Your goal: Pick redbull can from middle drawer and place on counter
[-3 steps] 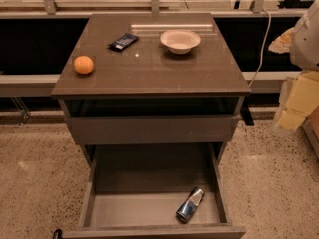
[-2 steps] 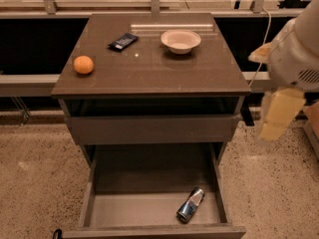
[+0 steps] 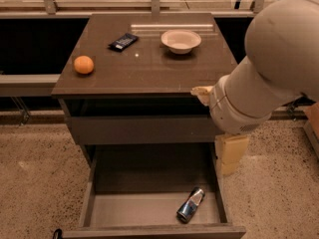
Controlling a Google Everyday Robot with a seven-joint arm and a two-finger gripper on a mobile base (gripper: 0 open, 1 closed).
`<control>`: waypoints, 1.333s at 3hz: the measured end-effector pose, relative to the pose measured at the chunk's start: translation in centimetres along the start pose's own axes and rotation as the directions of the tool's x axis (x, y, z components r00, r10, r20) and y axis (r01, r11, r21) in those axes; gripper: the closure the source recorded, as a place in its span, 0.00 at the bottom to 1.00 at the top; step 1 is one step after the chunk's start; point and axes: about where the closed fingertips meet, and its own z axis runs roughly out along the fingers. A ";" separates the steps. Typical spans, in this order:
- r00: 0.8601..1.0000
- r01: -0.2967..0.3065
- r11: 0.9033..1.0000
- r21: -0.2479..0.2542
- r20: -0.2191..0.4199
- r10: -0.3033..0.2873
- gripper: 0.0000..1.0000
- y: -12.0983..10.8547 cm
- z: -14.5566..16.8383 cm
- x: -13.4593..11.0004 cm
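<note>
The redbull can (image 3: 191, 204) lies on its side on the floor of the open middle drawer (image 3: 134, 209), near its front right corner. The counter (image 3: 144, 66) is the brown top slab above it. My white arm (image 3: 264, 78) fills the right side of the view. Its cream-coloured gripper end (image 3: 231, 153) hangs just past the drawer's right wall, above and to the right of the can and apart from it. It holds nothing that I can see.
On the counter are an orange (image 3: 83, 64) at the left, a flat black snack packet (image 3: 123, 41) at the back and a white bowl (image 3: 181, 40) at the back right. The shallower upper drawer front (image 3: 139, 128) is nearly closed above the open drawer. Speckled floor lies around the cabinet.
My arm has swung in from the right edge toward the cabinet and now stands by the drawer's right side. The can and the counter items have not moved.
</note>
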 end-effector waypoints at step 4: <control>0.940 0.338 0.906 -0.255 0.052 -0.337 0.00 8.0 19.2 -0.3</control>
